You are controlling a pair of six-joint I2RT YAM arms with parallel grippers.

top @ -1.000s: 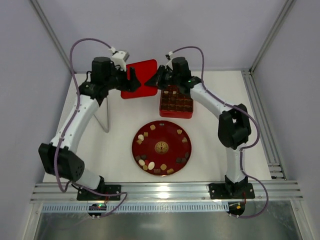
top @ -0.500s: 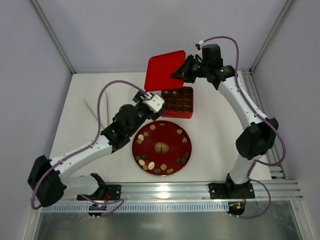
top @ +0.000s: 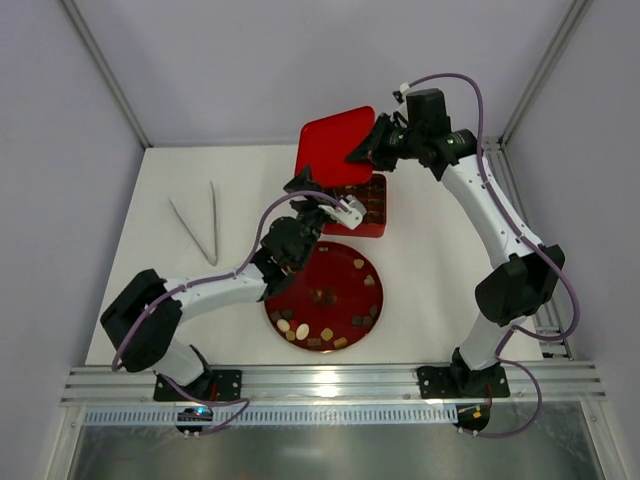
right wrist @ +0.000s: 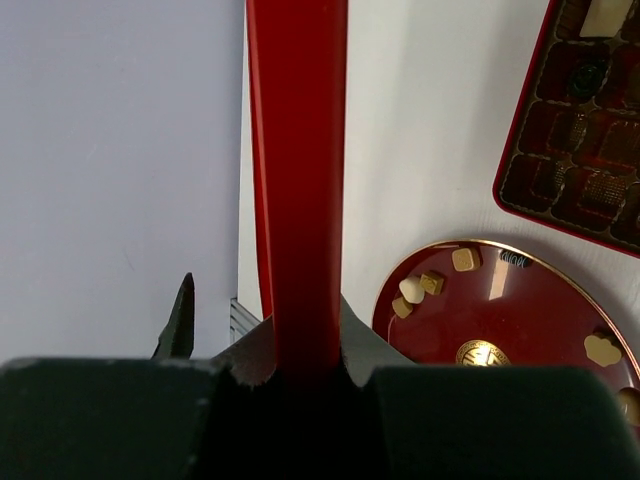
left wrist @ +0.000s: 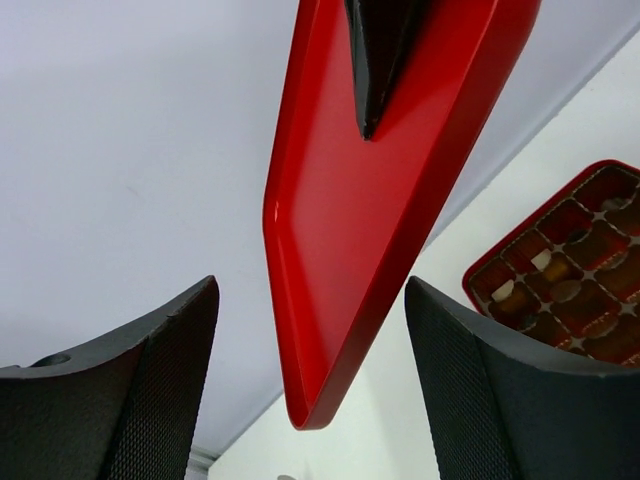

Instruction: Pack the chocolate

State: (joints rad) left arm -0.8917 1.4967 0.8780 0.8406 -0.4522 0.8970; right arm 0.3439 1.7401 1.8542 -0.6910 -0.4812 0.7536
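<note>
Red lid point(top: 335, 142) clamped in right gripper point(top: 362, 154); left gripper point(left wrist: 310, 290) spread, seemingly empty.

Glossy, smooth red lid point(left wrist: 340, 250); glossy gold-rimmed plate point(right wrist: 540, 310); matt, finely dimpled black pads point(left wrist: 150, 400) on the left pincer point(left wrist: 311, 300).

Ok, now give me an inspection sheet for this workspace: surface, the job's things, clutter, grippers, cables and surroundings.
Surface: white table, carrying the plate, box and tongs.
Job's things: chocolate loose on the round red plate, more in the cells of the open red box; red lid held tilted in the air by the box's far side.
Clutter: metal tongs lying left of the plate.
Grippers: left gripper jaws open and empty, below the lid; right gripper jaws shut on the lid's edge.
Cables: purple cables loop along both arms.
Surroundings: pale walls, aluminium rails at the near edge; nothing else seen.
</note>
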